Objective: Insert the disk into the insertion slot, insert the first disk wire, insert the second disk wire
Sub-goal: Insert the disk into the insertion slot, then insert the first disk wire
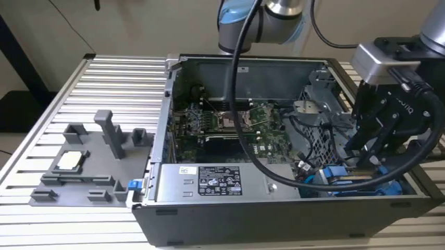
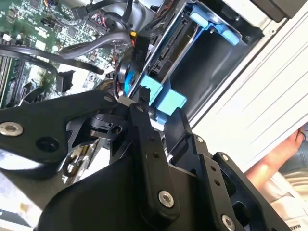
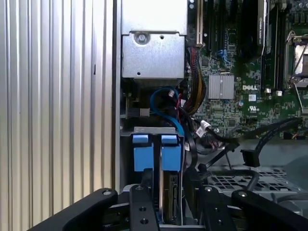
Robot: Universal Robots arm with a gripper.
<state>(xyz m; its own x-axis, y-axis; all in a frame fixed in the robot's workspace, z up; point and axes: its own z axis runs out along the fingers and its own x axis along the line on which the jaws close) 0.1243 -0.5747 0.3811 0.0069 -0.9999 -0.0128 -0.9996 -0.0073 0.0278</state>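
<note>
At the exterior view's right, the black end effector (image 1: 360,169) reaches down into the near corner of an open computer case (image 1: 278,216) standing on a ribbed metal desk (image 1: 118,78). Its fingertips meet the blue-framed disk (image 1: 351,178), beside the grey power-supply box (image 1: 208,182).

Closer in, the second wrist view shows the end effector (image 2: 161,103) with its fingers drawn narrowly together, on either side of the disk (image 2: 175,41), which lies edge-on in the dark bay. A person's hand (image 2: 284,154) rests outside the case.

Looking along the fingers, the first wrist view shows the end effector (image 3: 170,179) straddling the disk (image 3: 170,197), seated in the insertion slot (image 3: 154,130) beside a second blue tab (image 3: 143,153), with a blue cable (image 3: 163,103) looping beyond.
</note>
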